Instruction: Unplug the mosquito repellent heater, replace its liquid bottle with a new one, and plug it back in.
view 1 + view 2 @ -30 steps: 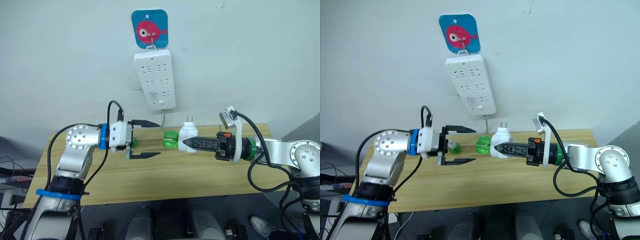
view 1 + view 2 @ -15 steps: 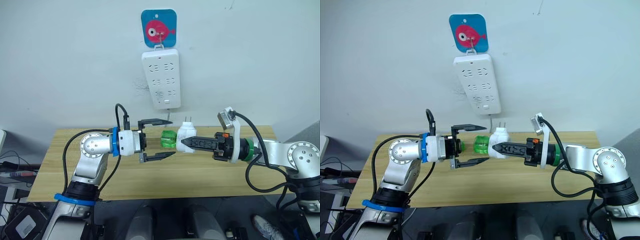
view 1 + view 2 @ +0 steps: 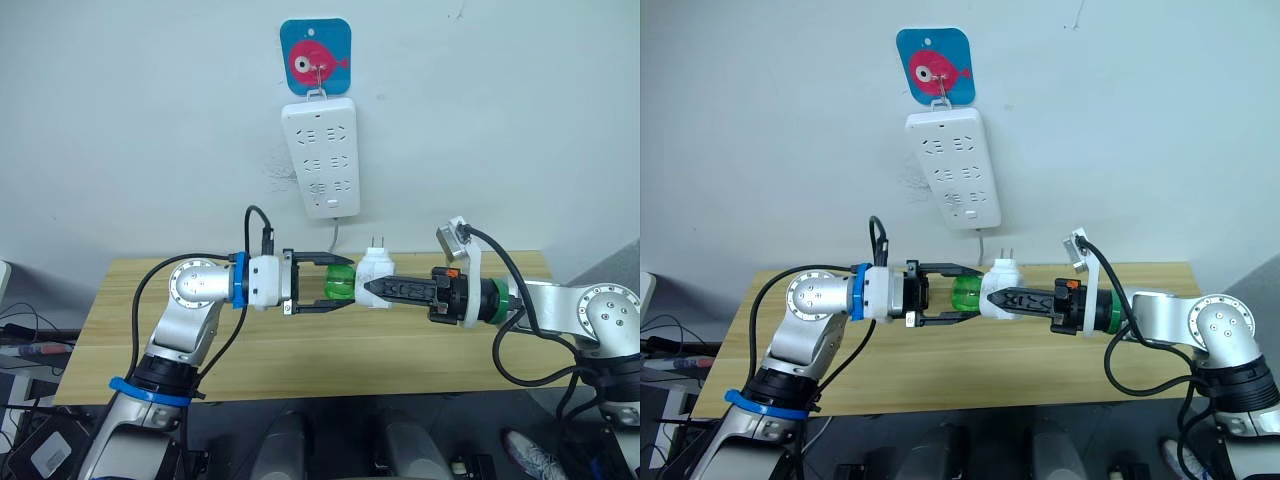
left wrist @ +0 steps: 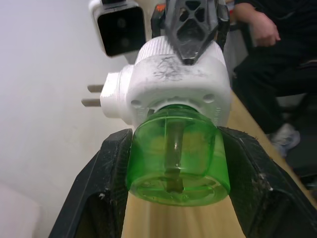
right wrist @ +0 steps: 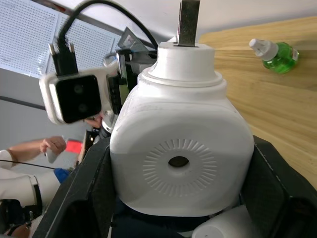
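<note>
The white mosquito repellent heater (image 3: 376,268) hangs above the wooden table, prongs pointing up, with my right gripper (image 3: 372,288) shut on it. A green liquid bottle (image 3: 340,281) sticks out of the heater toward my left arm. My left gripper (image 3: 345,284) is closed around that bottle, one finger above and one below. In the left wrist view its fingers (image 4: 113,171) press against both sides of the bottle (image 4: 176,153) under the heater (image 4: 178,79). Another green bottle (image 5: 275,52) stands on the table.
A long white power strip (image 3: 320,158) hangs on the wall under a blue fish hook (image 3: 315,58), above and behind the grippers. The table (image 3: 400,350) runs below both arms. A seated person (image 4: 277,49) is beyond the table's end.
My left gripper has moved right to the green bottle and narrowed its fingers onto it. The right gripper and heater have stayed in place.
</note>
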Controlling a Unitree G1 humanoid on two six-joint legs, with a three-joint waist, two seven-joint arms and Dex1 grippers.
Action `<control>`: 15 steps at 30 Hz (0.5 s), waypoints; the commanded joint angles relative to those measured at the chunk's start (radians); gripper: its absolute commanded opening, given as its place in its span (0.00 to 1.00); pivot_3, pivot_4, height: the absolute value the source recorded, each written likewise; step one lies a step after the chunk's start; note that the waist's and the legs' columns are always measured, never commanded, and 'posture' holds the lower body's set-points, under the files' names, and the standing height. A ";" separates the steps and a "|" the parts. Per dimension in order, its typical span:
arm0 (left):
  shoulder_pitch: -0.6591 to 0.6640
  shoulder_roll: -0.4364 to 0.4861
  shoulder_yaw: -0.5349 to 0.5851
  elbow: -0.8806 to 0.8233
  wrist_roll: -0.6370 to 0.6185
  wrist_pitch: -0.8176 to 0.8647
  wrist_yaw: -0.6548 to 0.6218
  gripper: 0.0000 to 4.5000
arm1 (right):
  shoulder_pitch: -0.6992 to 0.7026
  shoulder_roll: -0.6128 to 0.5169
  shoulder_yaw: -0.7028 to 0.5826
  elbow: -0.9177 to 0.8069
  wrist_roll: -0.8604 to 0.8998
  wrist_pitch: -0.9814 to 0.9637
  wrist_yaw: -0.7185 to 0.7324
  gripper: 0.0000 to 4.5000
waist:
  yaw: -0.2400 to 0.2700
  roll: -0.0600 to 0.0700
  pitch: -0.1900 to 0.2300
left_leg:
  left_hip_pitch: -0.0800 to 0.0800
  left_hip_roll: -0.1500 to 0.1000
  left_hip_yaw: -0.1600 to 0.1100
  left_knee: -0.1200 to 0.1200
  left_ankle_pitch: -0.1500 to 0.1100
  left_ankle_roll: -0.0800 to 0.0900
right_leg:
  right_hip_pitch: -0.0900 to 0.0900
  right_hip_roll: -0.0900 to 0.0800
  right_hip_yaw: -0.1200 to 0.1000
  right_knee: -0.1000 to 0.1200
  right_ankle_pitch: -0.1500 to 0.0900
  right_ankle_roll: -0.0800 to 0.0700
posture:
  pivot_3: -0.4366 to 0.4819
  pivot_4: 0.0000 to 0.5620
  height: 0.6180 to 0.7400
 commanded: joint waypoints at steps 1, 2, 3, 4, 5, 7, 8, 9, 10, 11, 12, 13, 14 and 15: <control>-0.047 0.108 -0.031 -0.044 -0.111 0.416 -0.052 0.52 | -0.018 -0.030 -0.027 -0.077 -0.024 0.031 0.094 0.67 | -0.002 0.000 0.000 | 0.000 0.000 0.000 0.000 0.000 0.000 | 0.000 0.000 0.000 0.000 0.000 0.000 | 0.35 0.36 1.00; -0.088 0.133 -0.043 -0.048 -0.185 0.589 -0.065 0.52 | -0.019 -0.034 -0.027 -0.085 -0.042 0.039 0.117 0.67 | -0.003 0.000 0.000 | 0.000 0.000 0.000 0.000 0.000 0.000 | 0.000 0.000 0.000 0.000 0.000 0.000 | 0.35 0.36 1.00; -0.125 0.150 -0.051 -0.044 -0.239 0.704 -0.088 0.52 | -0.018 -0.037 -0.027 -0.089 -0.053 0.044 0.132 0.67 | -0.004 0.000 0.000 | 0.000 0.000 -0.001 0.000 0.000 0.000 | 0.000 0.000 0.000 0.000 0.000 0.000 | 0.35 0.36 1.00; -0.164 0.149 -0.054 -0.026 -0.275 0.788 -0.094 0.52 | -0.017 -0.040 -0.025 -0.095 -0.065 0.049 0.147 0.67 | -0.005 0.000 0.000 | 0.000 0.000 -0.001 0.000 0.000 0.000 | 0.000 0.001 0.000 0.000 0.000 0.000 | 0.35 0.36 1.00; -0.199 0.149 -0.059 -0.014 -0.300 0.845 -0.112 0.52 | -0.015 -0.041 -0.024 -0.099 -0.075 0.051 0.158 0.67 | -0.005 0.000 0.000 | 0.000 0.000 -0.001 0.000 0.000 0.000 | 0.000 0.001 0.000 0.000 0.000 0.000 | 0.34 0.36 1.00; -0.234 0.129 -0.057 0.001 -0.290 0.845 -0.110 0.52 | -0.012 -0.043 -0.021 -0.101 -0.084 0.048 0.168 0.67 | -0.007 0.000 0.000 | 0.000 0.000 -0.001 0.000 0.000 0.000 | 0.000 0.001 0.000 0.000 0.000 0.000 | 0.34 0.36 1.00; -0.243 0.121 -0.052 0.002 -0.289 0.845 -0.111 0.52 | -0.010 -0.043 -0.020 -0.102 -0.085 0.045 0.169 0.67 | -0.007 0.000 0.000 | 0.000 0.000 -0.001 0.000 0.000 0.000 | 0.000 0.001 0.000 0.000 0.000 0.000 | 0.34 0.36 1.00; -0.243 0.113 -0.046 0.004 -0.273 0.811 -0.114 0.52 | -0.007 -0.044 -0.021 -0.101 -0.082 0.040 0.165 0.67 | -0.006 0.000 0.000 | 0.000 0.000 0.000 0.000 0.000 0.000 | 0.000 0.001 0.000 -0.001 0.000 0.000 | 0.34 0.36 1.00; -0.240 0.106 -0.040 0.007 -0.256 0.775 -0.115 0.52 | -0.004 -0.044 -0.021 -0.101 -0.079 0.036 0.163 0.67 | -0.006 0.000 0.000 | 0.000 0.000 0.000 0.000 0.000 0.000 | 0.000 0.001 0.000 -0.001 0.000 0.000 | 0.34 0.36 1.00; -0.229 0.108 -0.043 0.008 -0.223 0.724 -0.119 0.60 | 0.002 -0.045 -0.023 -0.099 -0.073 0.032 0.156 0.67 | -0.006 0.000 0.000 | 0.000 0.000 -0.001 0.000 0.000 0.000 | 0.000 0.001 0.000 -0.001 0.000 0.000 | 0.34 0.36 1.00; -0.215 0.106 -0.042 0.008 -0.194 0.659 -0.127 0.68 | 0.007 -0.046 -0.025 -0.098 -0.066 0.027 0.150 0.67 | -0.006 0.000 0.000 | 0.000 0.000 -0.001 0.000 0.000 0.000 | 0.000 0.001 0.000 -0.001 0.000 0.000 | 0.33 0.37 1.00; -0.196 0.103 -0.040 0.003 -0.162 0.583 -0.127 0.73 | 0.012 -0.048 -0.027 -0.097 -0.058 0.023 0.144 0.67 | -0.007 0.000 0.000 | 0.000 0.000 -0.001 0.000 0.000 0.000 | 0.000 0.001 0.000 -0.001 0.000 0.000 | 0.33 0.37 1.00; -0.177 0.092 -0.029 0.001 -0.133 0.507 -0.111 0.79 | 0.018 -0.050 -0.030 -0.095 -0.050 0.018 0.138 0.67 | -0.007 0.000 0.000 | 0.000 0.000 -0.001 -0.001 0.000 0.000 | 0.000 0.001 0.000 -0.001 0.000 0.000 | 0.33 0.37 1.00; -0.153 0.084 -0.021 0.001 -0.090 0.400 -0.097 0.86 | 0.024 -0.052 -0.033 -0.093 -0.042 0.013 0.131 0.67 | -0.007 0.000 0.000 | 0.000 0.000 -0.001 -0.001 0.000 0.000 | 0.000 0.001 0.000 -0.001 0.000 0.000 | 0.33 0.37 1.00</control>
